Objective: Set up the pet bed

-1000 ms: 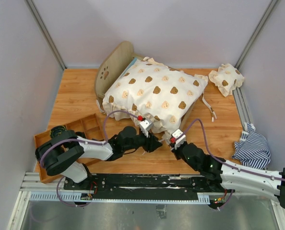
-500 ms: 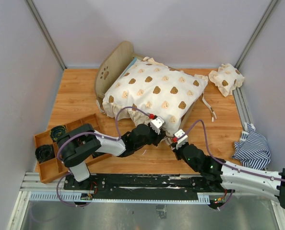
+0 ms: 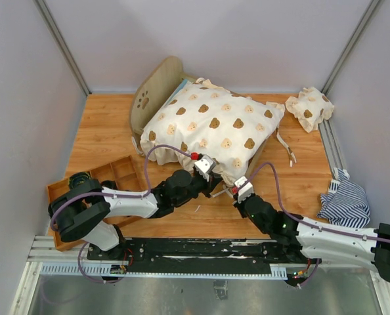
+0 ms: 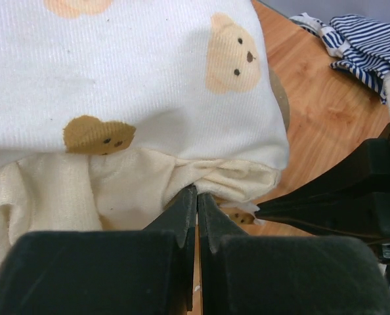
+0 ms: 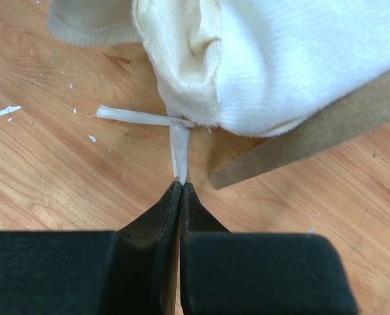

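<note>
Cream cloth with little brown bears is what I am working on. It is a cover (image 3: 211, 131), and it lies puffed up over the bed (image 3: 153, 88). The bed sits in the middle of the wooden table (image 3: 103, 131), a bit to the far side. Its round head end with the paw hole pokes out, on the far left.

My left gripper (image 4: 197, 197) is at the near corner of the cover. Its fingers are pressed together, with the tips right at the soft frill (image 4: 149, 184) under that corner. I cannot tell if any frill is caught between them. My right gripper (image 5: 180, 187) is just beside it, on the right. Its fingers are pressed together too, and they pinch the end of a thin white tie (image 5: 179, 141) that hangs from the cover. The brown foot board (image 5: 313, 131) of the bed is just past that tie.

I think the job now is to make this corner sit neat on the bed. To do it well, I should pull the tie slowly and low, so the cover slides down over the foot board. A hard tug could drag the light bed along or slip the tie out. My two grippers are very near each other, so I should move one at a time and not bump them.
</note>
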Tool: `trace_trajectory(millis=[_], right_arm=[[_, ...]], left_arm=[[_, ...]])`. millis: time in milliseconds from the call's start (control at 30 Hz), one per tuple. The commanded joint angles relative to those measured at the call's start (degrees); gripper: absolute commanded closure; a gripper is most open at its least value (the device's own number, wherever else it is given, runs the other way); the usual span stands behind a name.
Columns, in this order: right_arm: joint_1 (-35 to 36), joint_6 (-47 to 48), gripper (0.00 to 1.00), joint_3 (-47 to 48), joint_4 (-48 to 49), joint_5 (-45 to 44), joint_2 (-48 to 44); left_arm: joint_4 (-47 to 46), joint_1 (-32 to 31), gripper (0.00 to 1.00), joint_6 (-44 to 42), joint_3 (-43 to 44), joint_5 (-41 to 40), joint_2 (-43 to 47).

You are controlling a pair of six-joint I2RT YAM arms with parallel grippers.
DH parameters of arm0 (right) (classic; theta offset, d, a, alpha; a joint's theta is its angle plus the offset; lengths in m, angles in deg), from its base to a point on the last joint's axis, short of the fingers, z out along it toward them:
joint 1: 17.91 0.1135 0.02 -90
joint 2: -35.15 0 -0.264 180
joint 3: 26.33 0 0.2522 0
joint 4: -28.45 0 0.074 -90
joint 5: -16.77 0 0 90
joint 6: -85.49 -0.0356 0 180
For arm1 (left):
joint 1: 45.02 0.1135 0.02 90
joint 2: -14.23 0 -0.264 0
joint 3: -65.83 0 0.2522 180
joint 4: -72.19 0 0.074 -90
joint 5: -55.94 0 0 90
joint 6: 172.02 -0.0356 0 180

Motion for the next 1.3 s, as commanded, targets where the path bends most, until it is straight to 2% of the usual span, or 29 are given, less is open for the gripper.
trace_trajectory(millis=[0, 333, 533, 667, 867, 1067, 1167, 1267], right_arm=[[-1.4, -0.8, 1.0, 3.9, 1.6, -3.0, 2.7], [-1.3, -1.2, 1.0, 8.7, 3.8, -5.8, 9.9], [-1.2, 19.3, 1.0, 3.7, 19.0, -0.1, 13.6], [-1.2, 28.1, 1.0, 2.9, 21.0, 0.3, 15.4], [-1.2, 39.3, 1.0, 0.0, 26.8, 7.5, 12.7], [-2.2, 45.3, 1.0, -1.3, 26.4, 10.0, 9.5], [-3.4, 45.4, 1.0, -1.9, 25.7, 14.2, 7.5], [-4.0, 46.1, 1.0, -2.1, 26.0, 15.0, 7.4]], left_arm=[[-0.9, -0.5, 1.0, 1.8, -0.4, 0.4, 1.8], [1.6, -0.5, 1.0, 4.2, 1.1, 0.2, 2.6], [3.9, -0.4, 1.0, 5.6, 2.2, -1.6, 2.3], [5.0, 0.2, 1.0, 8.4, 3.2, -1.8, 2.2], [10.6, 1.1, 0.98, 10.3, 6.5, -4.1, 0.4], [18.2, 3.9, 0.82, 19.8, 8.7, -2.7, 1.0], [19.8, 7.1, 0.68, 27.8, 5.9, -0.2, 4.3], [19.0, 8.1, 0.59, 28.9, 1.9, 0.9, 8.7]])
